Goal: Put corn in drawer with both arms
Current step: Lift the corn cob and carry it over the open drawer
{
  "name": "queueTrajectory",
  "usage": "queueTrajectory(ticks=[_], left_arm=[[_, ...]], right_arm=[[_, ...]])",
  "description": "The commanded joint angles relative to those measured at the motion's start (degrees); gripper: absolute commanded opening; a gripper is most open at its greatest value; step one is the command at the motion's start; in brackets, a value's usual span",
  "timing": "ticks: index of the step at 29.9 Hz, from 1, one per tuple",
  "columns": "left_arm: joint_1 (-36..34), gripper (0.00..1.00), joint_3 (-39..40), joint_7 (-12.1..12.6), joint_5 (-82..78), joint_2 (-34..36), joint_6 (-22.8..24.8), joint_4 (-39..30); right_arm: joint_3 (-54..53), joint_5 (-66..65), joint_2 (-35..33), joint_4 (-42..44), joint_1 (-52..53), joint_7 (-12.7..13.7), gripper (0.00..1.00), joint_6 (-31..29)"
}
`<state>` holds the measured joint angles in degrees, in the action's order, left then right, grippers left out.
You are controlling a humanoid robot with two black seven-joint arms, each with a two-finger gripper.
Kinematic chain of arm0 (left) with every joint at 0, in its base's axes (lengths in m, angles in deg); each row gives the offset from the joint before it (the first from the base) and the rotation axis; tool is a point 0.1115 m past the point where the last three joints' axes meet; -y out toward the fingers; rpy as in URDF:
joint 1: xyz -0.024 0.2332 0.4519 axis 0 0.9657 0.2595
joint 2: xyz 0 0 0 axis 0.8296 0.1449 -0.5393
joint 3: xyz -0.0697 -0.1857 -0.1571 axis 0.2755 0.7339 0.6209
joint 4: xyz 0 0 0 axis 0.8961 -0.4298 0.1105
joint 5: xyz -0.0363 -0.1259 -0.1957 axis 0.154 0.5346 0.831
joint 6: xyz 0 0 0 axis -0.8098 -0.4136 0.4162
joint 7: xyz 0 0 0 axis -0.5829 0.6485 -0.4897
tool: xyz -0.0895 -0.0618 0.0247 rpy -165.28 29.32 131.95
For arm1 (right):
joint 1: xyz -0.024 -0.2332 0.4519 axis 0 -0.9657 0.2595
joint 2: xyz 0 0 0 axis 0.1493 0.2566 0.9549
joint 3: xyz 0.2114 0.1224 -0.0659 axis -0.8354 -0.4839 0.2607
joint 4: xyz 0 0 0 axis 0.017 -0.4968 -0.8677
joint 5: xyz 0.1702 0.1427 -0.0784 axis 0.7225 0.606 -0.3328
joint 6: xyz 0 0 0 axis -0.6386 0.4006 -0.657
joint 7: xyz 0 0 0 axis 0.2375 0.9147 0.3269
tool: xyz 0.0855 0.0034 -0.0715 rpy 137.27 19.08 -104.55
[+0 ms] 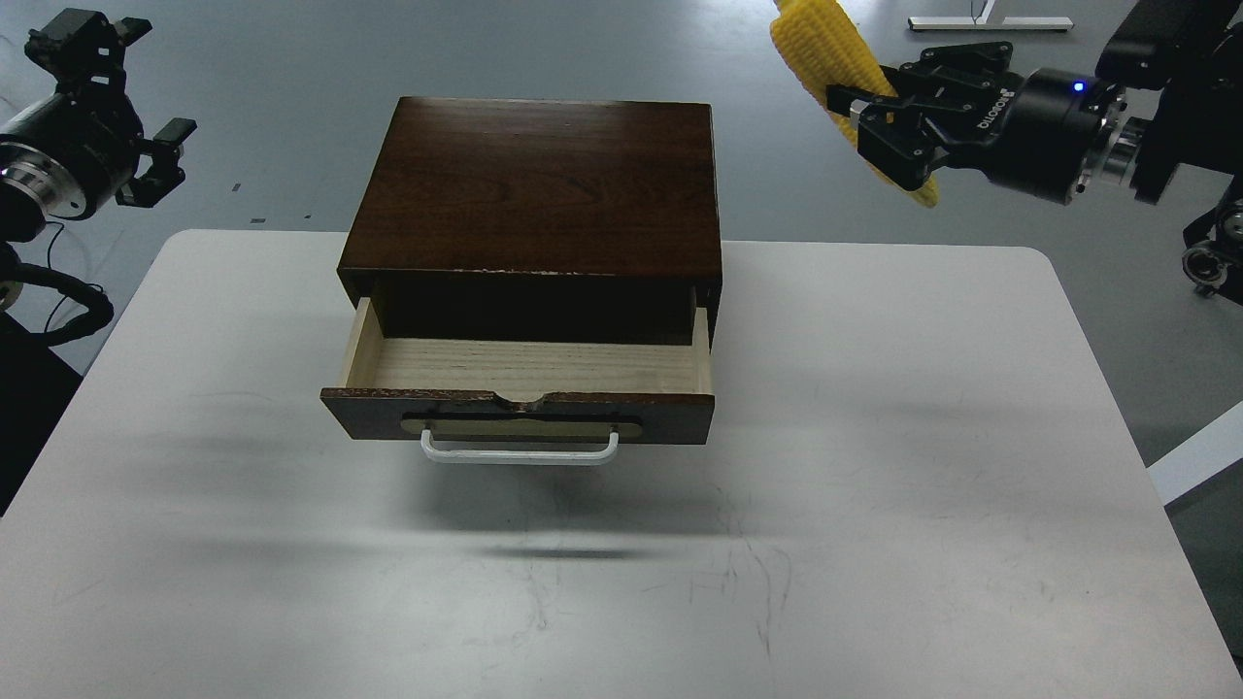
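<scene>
Evidently the drawer [529, 369] stands pulled out so that its pale wooden floor lies open to the air, ready to take something dropped in from above; nothing lies in it yet. It belongs to a dark wooden cabinet [539, 184] set toward the far side of the white counter [874, 466], its white handle [520, 451] facing the robot.

The corn [830, 58] is up in the air at the upper right, well apart from the cabinet and higher than its top. The right arm's fingers [879, 131] are clamped across the cob near its lower part, so the thick end rises out of the top of the view and the pointed tip hangs slanting below the grip. Holding it high like this looks sensible: it clears the cabinet's top edge on the way across to the opening.

The left arm's fingers [146, 146] hang off to the far left, beyond the counter's edge, holding nothing and keeping out of the path. They seem to stand apart, though they are dark and partly end-on, so I cannot tell for sure.

Judging by this, the cob must next travel left and toward the robot, then descend into the tray, turned to lie along its width.
</scene>
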<state>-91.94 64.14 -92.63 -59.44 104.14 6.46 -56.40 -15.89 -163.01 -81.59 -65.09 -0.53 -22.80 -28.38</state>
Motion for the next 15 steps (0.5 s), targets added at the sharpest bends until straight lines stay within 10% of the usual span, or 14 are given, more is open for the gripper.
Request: queueTrajectory(ticks=[1, 15], left_arm=[[0.34, 0.99, 0.25, -0.02, 0.01, -0.02, 0.03, 0.01], [0.34, 0.99, 0.7, -0.11, -0.08, 0.25, 0.03, 0.01]], right_arm=[[0.37, -8.06, 3.27, -0.62, 5.06, -1.97, 0.09, -2.15], [1.95, -22.41, 15.32, 0.08, 7.44, -1.97, 0.05, -3.57]])
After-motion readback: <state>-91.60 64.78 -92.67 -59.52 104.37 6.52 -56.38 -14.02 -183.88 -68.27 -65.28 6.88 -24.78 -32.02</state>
